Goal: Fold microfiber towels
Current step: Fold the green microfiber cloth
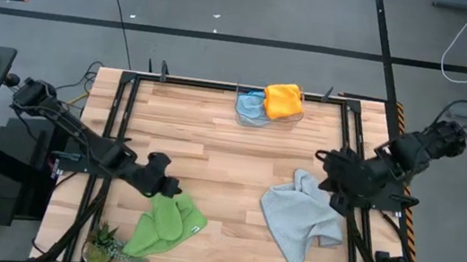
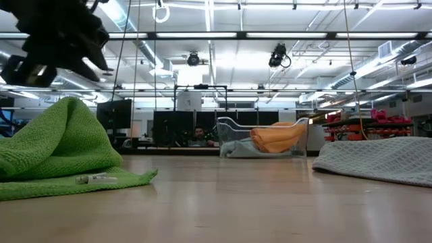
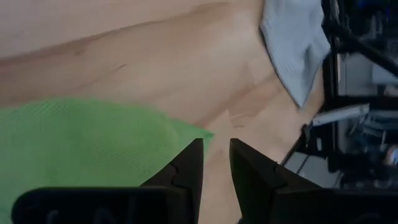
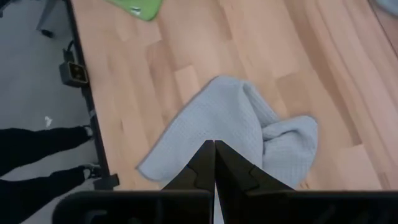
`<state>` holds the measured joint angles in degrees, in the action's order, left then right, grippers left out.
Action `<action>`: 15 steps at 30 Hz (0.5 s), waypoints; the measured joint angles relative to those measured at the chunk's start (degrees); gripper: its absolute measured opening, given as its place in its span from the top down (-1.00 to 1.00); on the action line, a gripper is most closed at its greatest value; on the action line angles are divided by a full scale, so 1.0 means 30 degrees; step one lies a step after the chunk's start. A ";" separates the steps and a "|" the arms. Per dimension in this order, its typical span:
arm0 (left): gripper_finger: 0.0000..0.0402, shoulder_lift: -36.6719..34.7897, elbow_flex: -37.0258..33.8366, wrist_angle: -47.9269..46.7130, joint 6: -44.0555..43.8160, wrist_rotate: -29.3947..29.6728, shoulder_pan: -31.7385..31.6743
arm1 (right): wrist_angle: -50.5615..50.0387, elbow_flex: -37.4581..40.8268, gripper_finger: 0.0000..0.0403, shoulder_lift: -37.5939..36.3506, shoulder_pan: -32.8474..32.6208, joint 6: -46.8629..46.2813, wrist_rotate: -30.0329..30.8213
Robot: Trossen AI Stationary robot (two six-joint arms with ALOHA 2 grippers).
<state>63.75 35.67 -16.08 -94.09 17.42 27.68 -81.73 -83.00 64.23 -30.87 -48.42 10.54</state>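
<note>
A bright green towel (image 1: 165,226) lies bunched at the near left of the table, a white tag (image 2: 98,179) on its edge. My left gripper (image 1: 167,186) hovers open just beyond the towel's far edge (image 3: 186,134), with only bare wood between its fingers (image 3: 214,163). A light grey towel (image 1: 299,217) lies rumpled at the near right, one corner folded over (image 4: 289,140). My right gripper (image 4: 214,149) hangs shut above it, at the towel's far right (image 1: 331,182). A yellow-orange towel (image 1: 284,100) and a light blue towel (image 1: 250,106) lie in a clear bin (image 2: 233,138).
The clear bin stands at the middle of the table's far edge. A small spiky plant-like thing (image 1: 101,245) sits at the near left corner. Bare wood (image 1: 229,162) lies between the two towels. A person's legs (image 4: 37,149) show beside the table.
</note>
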 joint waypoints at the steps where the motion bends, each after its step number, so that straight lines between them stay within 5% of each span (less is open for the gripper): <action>1: 0.56 0.0000 0.0003 -0.0457 -0.0768 0.0157 0.0190 | 0.0027 0.0002 0.94 0.0021 -0.0534 -0.0189 0.0400; 10: 0.58 -0.0007 -0.0004 -0.8658 -0.5161 -0.2509 0.0838 | 0.0085 0.0006 0.94 0.0308 -0.4634 -0.2527 0.4021; 15: 0.58 -0.0015 -0.0004 -1.0421 -0.6024 -0.2481 0.0949 | 0.0227 0.0006 0.94 0.0586 -0.5569 -0.3043 0.5291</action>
<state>63.70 35.66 -47.34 -112.16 9.98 30.52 -81.05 -82.98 65.99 -47.58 -57.55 26.42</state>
